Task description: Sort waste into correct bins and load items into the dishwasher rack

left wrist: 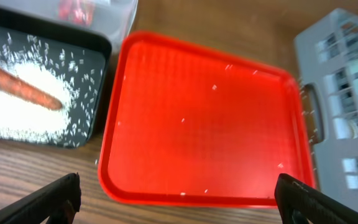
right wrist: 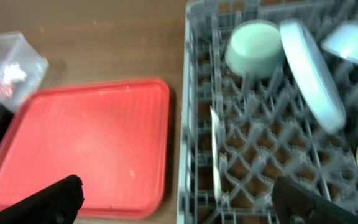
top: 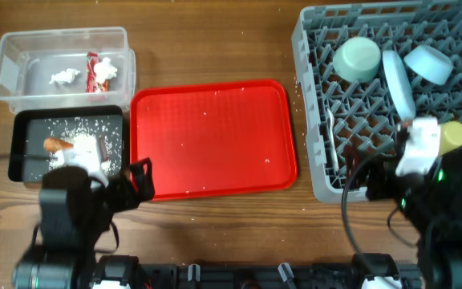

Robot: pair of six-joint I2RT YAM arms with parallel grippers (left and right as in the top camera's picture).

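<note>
Nearest, left tool [left wrist: 178, 190] and right tool [right wrist: 178, 186], both spread wide, gripping nothing. Just beyond, on the counter [top: 215, 40], a red tray [top: 213, 138]. Left of it, black tray [top: 22, 152] holding rice [top: 83, 128] and stick [top: 56, 144]. Behind that, tub [top: 6, 48] with wrapper [top: 96, 71] and tissue [top: 64, 77]. To the right, rack [top: 311, 96], near corner hidden under the right arm, with cup [top: 454, 135] and spoon [right wrist: 215, 149] nearer, plate [top: 397, 80] and two bowls [top: 357, 58] farther.

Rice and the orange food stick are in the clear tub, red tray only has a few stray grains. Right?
No: the rice and food stick lie in the black tray, not the clear tub, as the left wrist view shows. The red tray has only stray grains.
</note>
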